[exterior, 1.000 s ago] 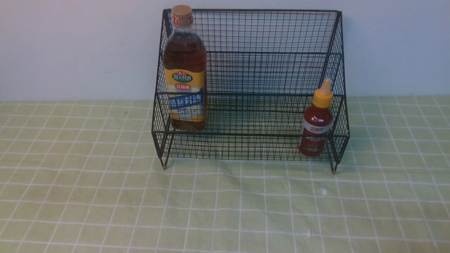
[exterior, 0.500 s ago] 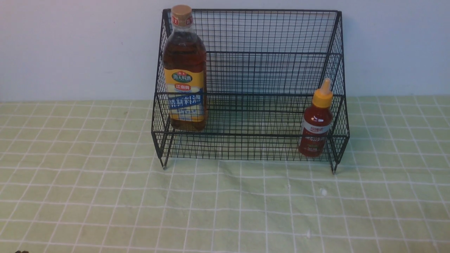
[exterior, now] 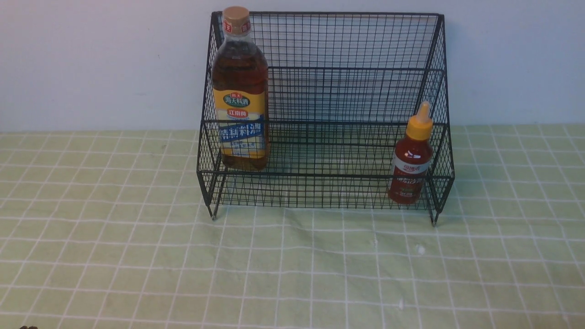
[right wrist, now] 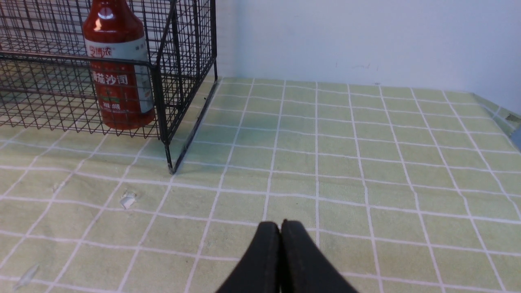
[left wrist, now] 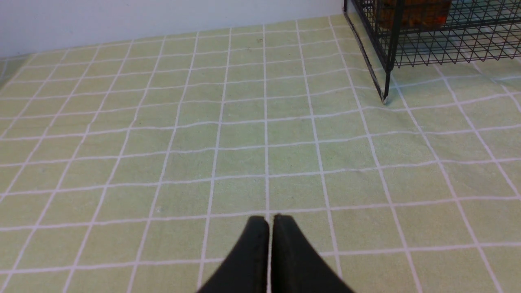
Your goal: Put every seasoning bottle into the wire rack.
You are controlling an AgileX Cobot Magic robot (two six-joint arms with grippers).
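Left end effector (left wrist: 269, 221): two black tapered fingers pressed flat together, clenched on nothing, hovering over bare worktop (left wrist: 244, 134). Right end effector (right wrist: 280, 228): same black wedge shape, clenched, empty. Worktop is covered in a soft pale-green cloth with a white grid print, slightly wrinkled, with a few small white flecks. Wire rack (exterior: 347, 91) is ahead of both end effectors, against the plain white wall (exterior: 91, 59): thin black wire mesh, two stepped tiers, tall grid back, short pin legs. From the left end effector, the rack's near corner leg sits ahead and toward the robot's right, well apart. From the right end effector, the other corner leg sits ahead and toward the robot's left, well apart. Tall clear bottle (exterior: 240, 91): amber liquid, tan ribbed cap, glossy yellow-blue label, upright on the upper tier at the rack's left end, ahead of the left end effector. Small red sauce bottle (right wrist: 118, 77): shiny red body, white label band, yellow cone nozzle cap, upright on the lower tier in the rack's right front corner, just behind the mesh.
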